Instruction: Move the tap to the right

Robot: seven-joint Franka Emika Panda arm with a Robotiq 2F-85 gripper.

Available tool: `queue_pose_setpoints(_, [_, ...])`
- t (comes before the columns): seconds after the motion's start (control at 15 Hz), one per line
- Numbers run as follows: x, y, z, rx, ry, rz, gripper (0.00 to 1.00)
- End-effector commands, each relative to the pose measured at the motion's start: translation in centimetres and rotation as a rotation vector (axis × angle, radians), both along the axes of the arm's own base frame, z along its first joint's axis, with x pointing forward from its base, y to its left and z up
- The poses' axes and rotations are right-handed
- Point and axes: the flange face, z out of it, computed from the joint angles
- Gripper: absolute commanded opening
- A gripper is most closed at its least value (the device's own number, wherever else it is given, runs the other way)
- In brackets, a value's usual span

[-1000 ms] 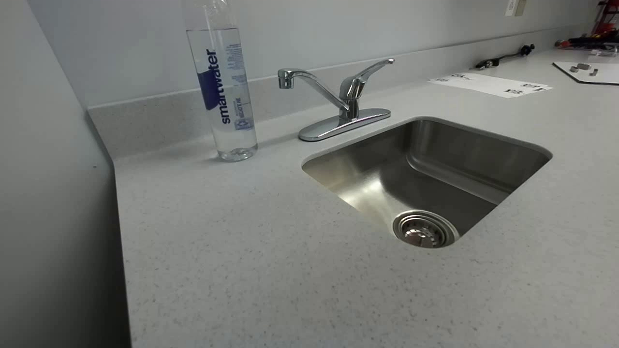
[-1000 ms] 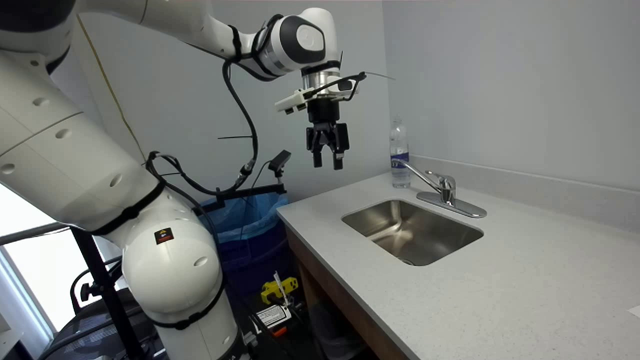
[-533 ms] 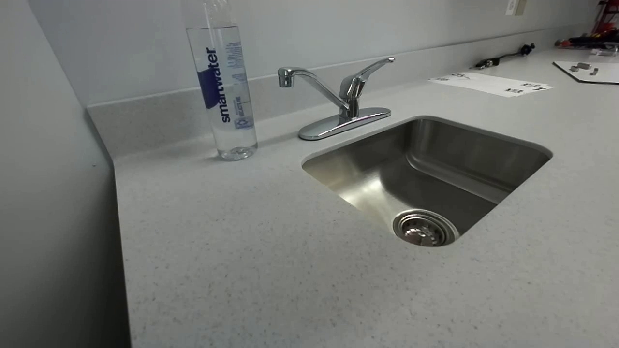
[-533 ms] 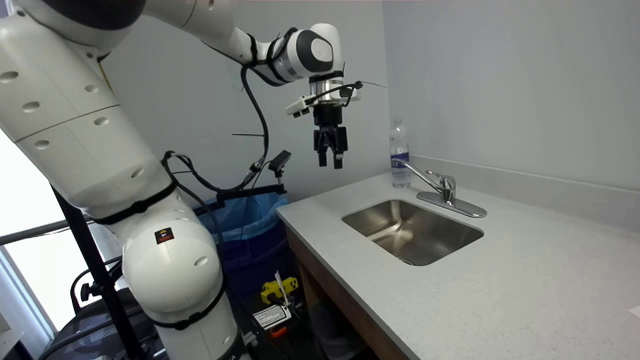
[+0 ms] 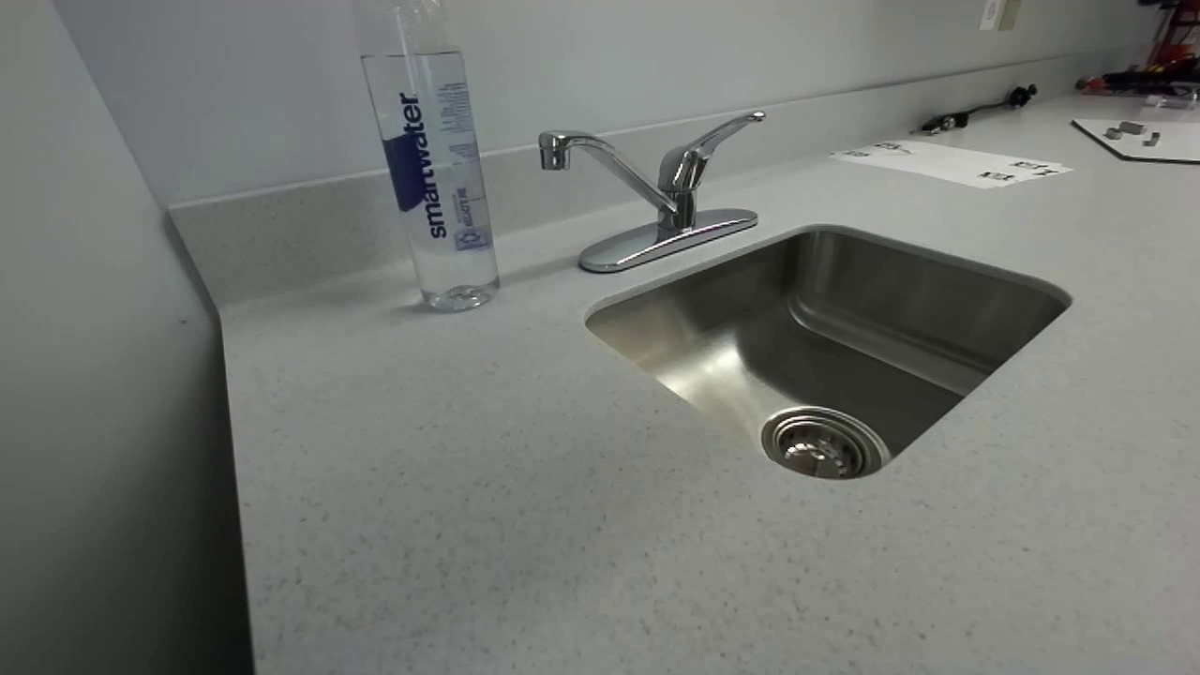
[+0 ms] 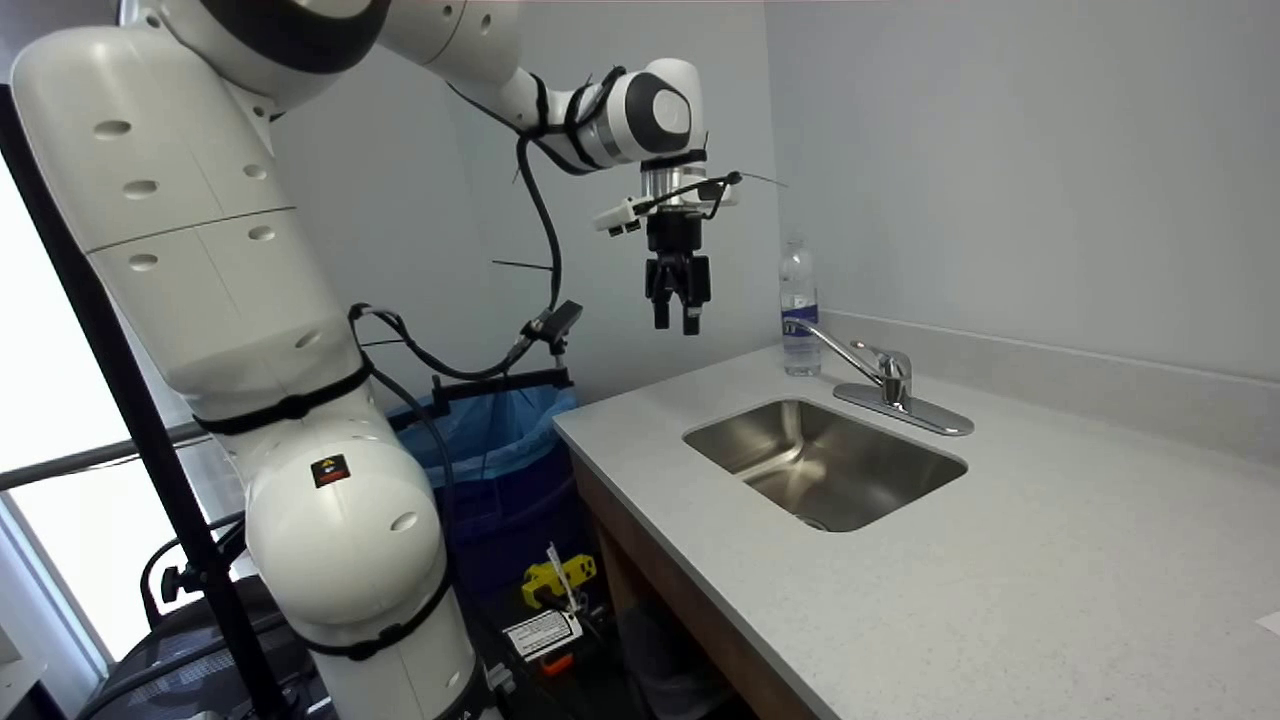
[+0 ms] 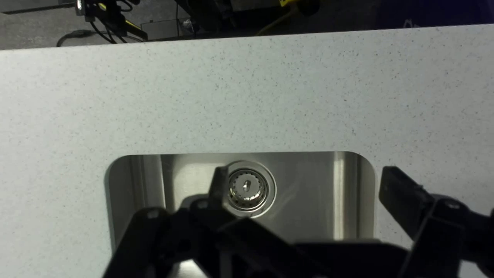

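The tap [image 5: 682, 173] is shiny chrome and stands on its oval base plate behind the sink. In an exterior view its slim spout points toward the water bottle, and its lever handle points the opposite way. The tap [image 6: 893, 382] also shows in an exterior view, to the right of my gripper [image 6: 676, 328] and lower than it. My gripper hangs in the air, fingers down, well apart from the tap. In the wrist view my gripper [image 7: 305, 173] is open and empty, with its fingers far apart above the sink. The tap is out of the wrist view.
A steel sink [image 6: 745, 480] is set into the speckled counter [image 6: 1050, 560]. A clear water bottle [image 5: 459, 267] with a blue label stands upright near the spout's end and the wall. White paper [image 5: 947, 164] lies farther along the counter. A lined bin [image 6: 500, 440] stands beside the counter's end.
In an exterior view the arm has moved to the right, and my gripper has come closer to the sink and tap. The tap, bottle and sink have not moved.
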Motion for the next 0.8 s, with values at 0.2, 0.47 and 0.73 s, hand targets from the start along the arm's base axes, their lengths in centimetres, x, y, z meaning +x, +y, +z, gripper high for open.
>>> queue_pose_setpoints(0.2, [0.2, -0.8, 0.3, -0.006, 0.010, 0.027, 1.00])
queue_pose_setpoints(0.47, [1.4, -4.1, 0.8, 0.020, 0.019, 0.130, 1.00])
queue_pose_setpoints(0.73, [3.5, -9.1, 2.5, 0.076, -0.028, 0.241, 1.00])
